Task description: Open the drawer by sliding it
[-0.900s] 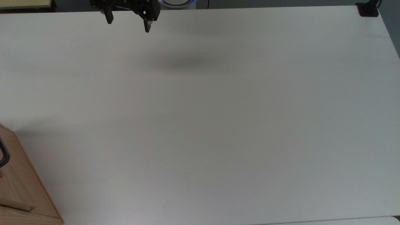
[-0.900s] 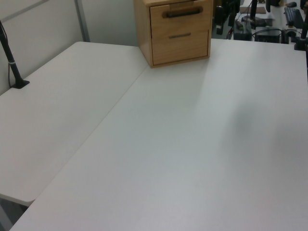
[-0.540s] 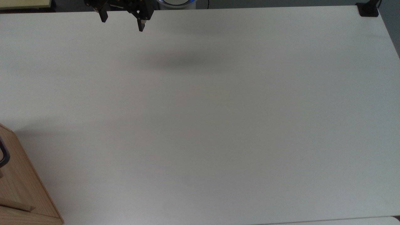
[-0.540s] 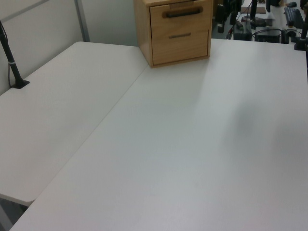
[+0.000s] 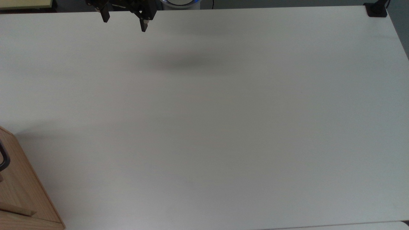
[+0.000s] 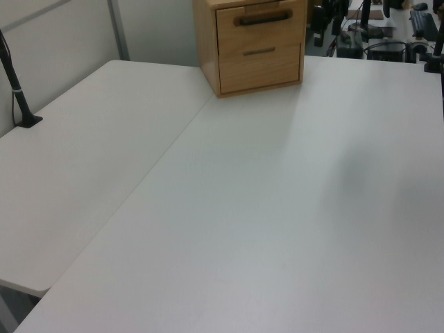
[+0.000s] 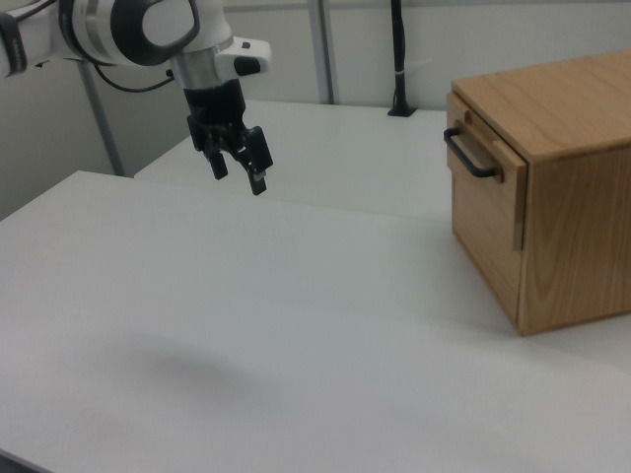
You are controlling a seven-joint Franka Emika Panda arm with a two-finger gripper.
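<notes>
The pine drawer (image 7: 485,179) is the upper front of a wooden cabinet (image 7: 577,212) at the right view's right. Its black bar handle (image 7: 469,156) faces the table's middle, and the front lies close against the cabinet body. In the left view the drawer (image 6: 260,26) is at the far end with its handle (image 6: 262,19), above a lower front (image 6: 259,64). The top view shows the cabinet (image 5: 19,188) at the bottom left corner and part of the handle (image 5: 4,159). My gripper (image 5: 124,21) (image 7: 240,175) hangs open and empty above the table, far from the drawer.
A black post on a clamp (image 5: 377,9) (image 6: 16,87) (image 7: 398,59) stands at a table corner. The white table (image 5: 223,127) is broad and bare, and a second white table (image 6: 76,159) joins it. Cables and equipment (image 6: 378,31) lie beyond the cabinet in the left view.
In the top view the gripper moved a little left from 0.9 s ago. It has hardly moved in the last half second. The drawer has not moved.
</notes>
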